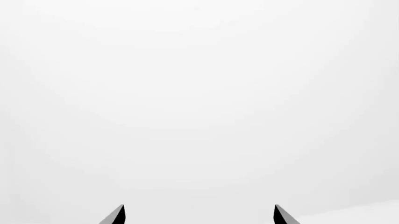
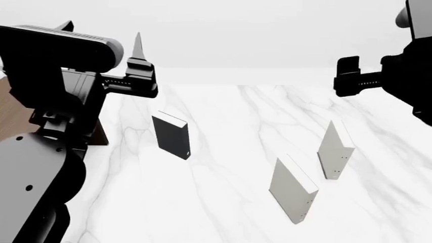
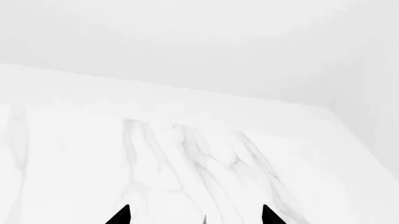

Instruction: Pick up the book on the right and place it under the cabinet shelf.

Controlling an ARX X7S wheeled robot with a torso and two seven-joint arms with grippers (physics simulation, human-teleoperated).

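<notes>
Three books stand upright on the white marble table [image 2: 223, 111]. The off-white book [image 2: 335, 150] is the rightmost. A slightly darker grey book [image 2: 294, 189] stands nearer me, and a black book [image 2: 172, 135] stands to the left. Only a brown edge of the cabinet shelf [image 2: 9, 110] shows, behind my left arm. My right gripper [image 2: 345, 76] hovers above and behind the off-white book, open and empty; in its wrist view [image 3: 194, 215] a thin grey sliver [image 3: 204, 220] shows between the tips. My left gripper [image 1: 199, 214] is raised, open and empty, with one fingertip [image 2: 138, 43] pointing up.
My left arm [image 2: 47, 101] fills the left of the head view and hides most of the cabinet. The table's far edge meets a plain white wall [image 2: 270, 30]. The left wrist view shows mostly blank white, with my two fingertips at the bottom and a faint bit of the table at the bottom right.
</notes>
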